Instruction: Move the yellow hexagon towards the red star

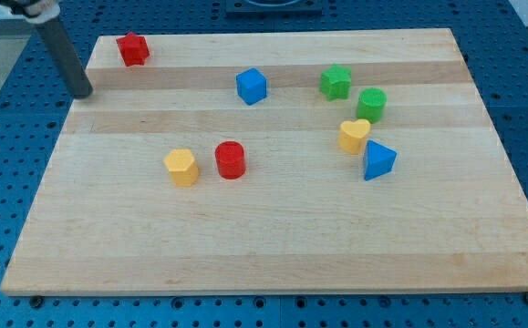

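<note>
The yellow hexagon (181,168) sits on the wooden board at the view's lower left of centre. The red star (133,49) sits near the board's top left corner. My tip (83,93) rests at the board's left edge, below and to the left of the red star and well above and left of the yellow hexagon. It touches no block.
A red cylinder (231,159) stands just right of the yellow hexagon. A blue cube (252,86) is at top centre. A green star (336,82), a green cylinder (371,104), a yellow heart (354,136) and a blue triangle (378,160) cluster at the right.
</note>
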